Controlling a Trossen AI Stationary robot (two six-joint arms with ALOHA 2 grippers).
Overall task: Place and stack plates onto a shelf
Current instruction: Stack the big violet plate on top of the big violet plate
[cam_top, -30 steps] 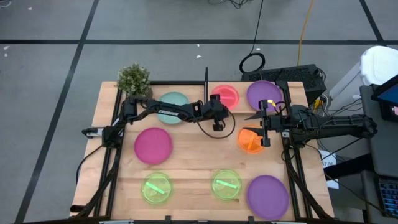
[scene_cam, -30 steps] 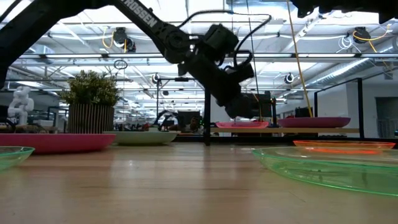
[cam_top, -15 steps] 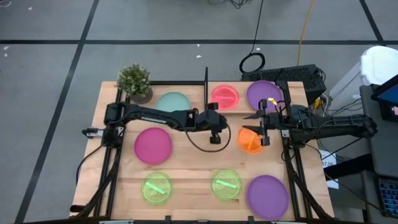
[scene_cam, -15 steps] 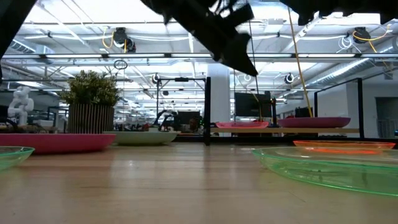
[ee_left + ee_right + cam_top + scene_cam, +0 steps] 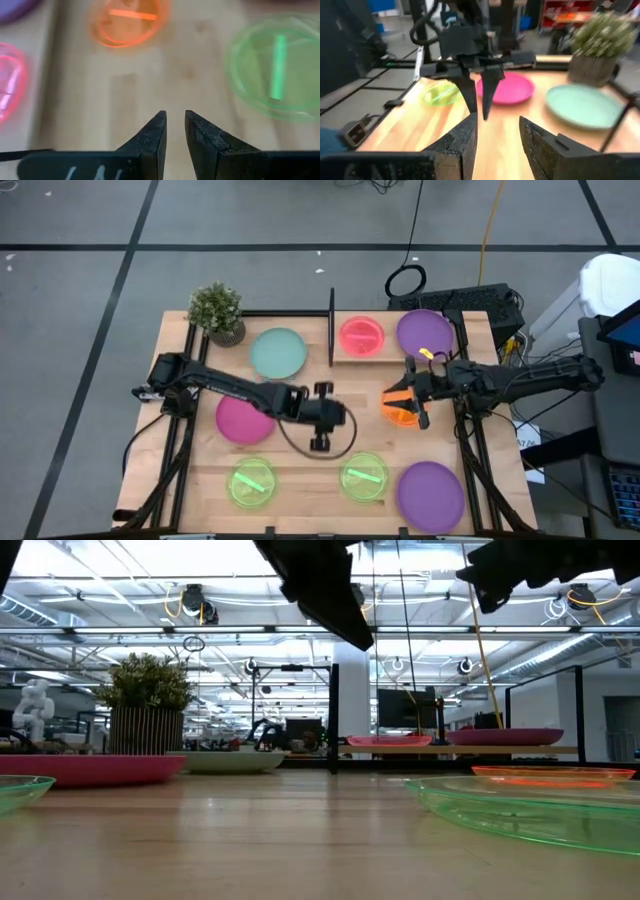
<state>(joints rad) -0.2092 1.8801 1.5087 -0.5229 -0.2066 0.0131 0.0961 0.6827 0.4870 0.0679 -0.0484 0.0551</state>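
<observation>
Left gripper [image 5: 174, 125] nearly closed, empty, hanging over bare wood, probably seeking another plate. Right gripper [image 5: 497, 125] parted, empty, above orange plate [image 5: 402, 406]. On shelf [image 5: 392, 356]: 2 plates (pink [image 5: 360, 335], purple [image 5: 424, 331]).

Pink plate [image 5: 360, 335] (with purple plate [image 5: 424, 331]) on shelf [image 5: 347, 357]

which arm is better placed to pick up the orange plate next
The right arm, probably. The right gripper hangs right at the orange plate, beside the shelf. The left gripper is out over mid-table, nearer a green plate, its fingers close together.
</observation>
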